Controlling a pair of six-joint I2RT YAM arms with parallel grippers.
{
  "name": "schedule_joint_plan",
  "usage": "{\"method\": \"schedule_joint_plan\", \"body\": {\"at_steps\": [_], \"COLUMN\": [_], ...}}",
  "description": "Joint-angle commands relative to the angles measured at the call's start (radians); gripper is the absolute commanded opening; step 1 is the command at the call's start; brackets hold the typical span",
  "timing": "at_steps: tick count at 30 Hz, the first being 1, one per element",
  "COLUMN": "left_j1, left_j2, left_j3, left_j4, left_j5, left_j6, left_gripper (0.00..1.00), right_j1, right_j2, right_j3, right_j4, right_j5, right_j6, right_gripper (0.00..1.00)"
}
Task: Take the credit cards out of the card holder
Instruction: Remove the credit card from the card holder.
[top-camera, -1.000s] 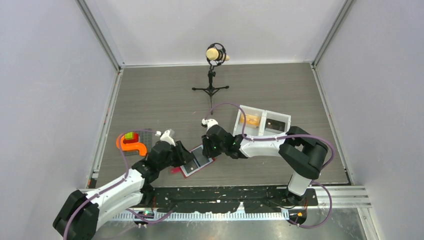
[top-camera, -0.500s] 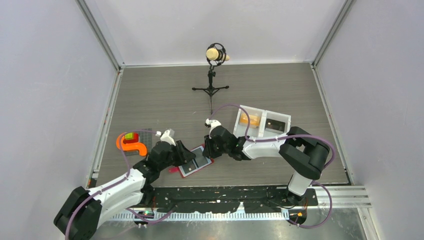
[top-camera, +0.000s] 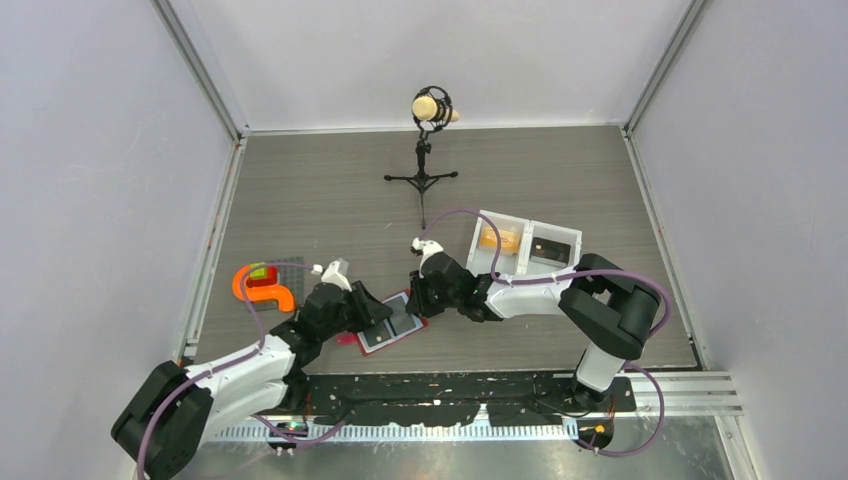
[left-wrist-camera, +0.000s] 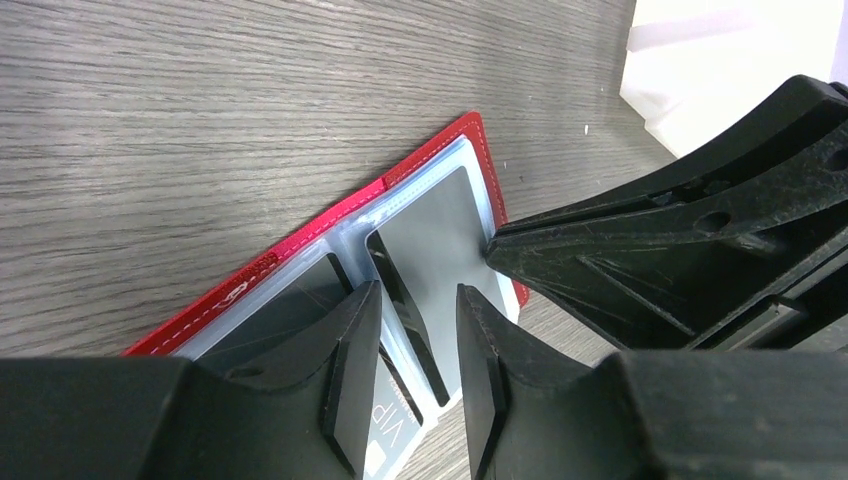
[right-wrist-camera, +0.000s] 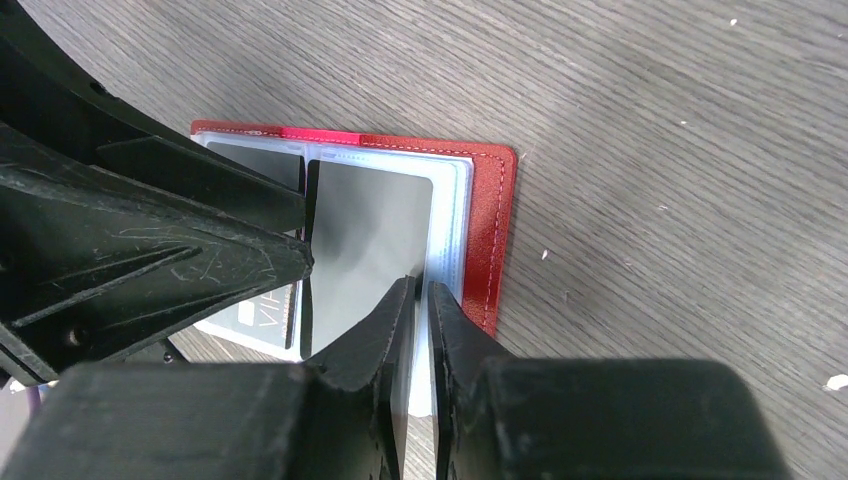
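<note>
Meanwhile the right gripper (right-wrist-camera: 421, 290) pinched the holder's (right-wrist-camera: 495, 230) pocket edge while the left gripper (left-wrist-camera: 417, 292), narrowly parted, straddled a card (left-wrist-camera: 440, 215).

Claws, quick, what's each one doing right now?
Left claw: open, straddling a dark edge in the holder.
Right claw: shut on a pale sheet of the holder; card or pocket, cannot tell.

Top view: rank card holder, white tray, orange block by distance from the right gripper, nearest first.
1. card holder, directly under the right gripper, near centre.
2. white tray, behind it and to the right.
3. orange block, far left, beyond the left arm.
</note>
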Motion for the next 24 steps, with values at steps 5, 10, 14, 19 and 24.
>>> {"method": "schedule_joint_plan", "body": {"at_steps": [5, 10, 14, 19, 24], "left_j1": [0.003, 0.003, 0.003, 0.003, 0.004], "left_j2": [0.064, 0.052, 0.018, -0.054, -0.118], "left_j3": [-0.013, -0.016, -0.013, 0.000, 0.004], "left_j4": [0.062, 0.064, 0.034, -0.086, -0.167], "left_j5": [0.013, 0.012, 0.004, -0.047, -0.058], "left_j6": [-0.030, -0.041, -0.051, -0.056, -0.042], "left_gripper": [0.31, 0.18, 0.00, 0.00, 0.00], "right_j1": [0.001, 0.001, -0.004, -0.012, -0.020], "right_j2": [-0.016, -0.020, -0.022, -0.022, -0.024], "right_j3": [-0.015, -0.015, -0.014, -0.019, -0.020], "right_j4": [-0.035, -0.044, -0.051, -0.057, -0.065], "right_j5": [0.003, 0.010, 0.017, 0.022, 0.030], "right_j6": [0.013, 0.014, 0.020, 0.024, 0.025], "right_gripper": [0.17, 0.16, 0.16, 0.16, 0.15]}}
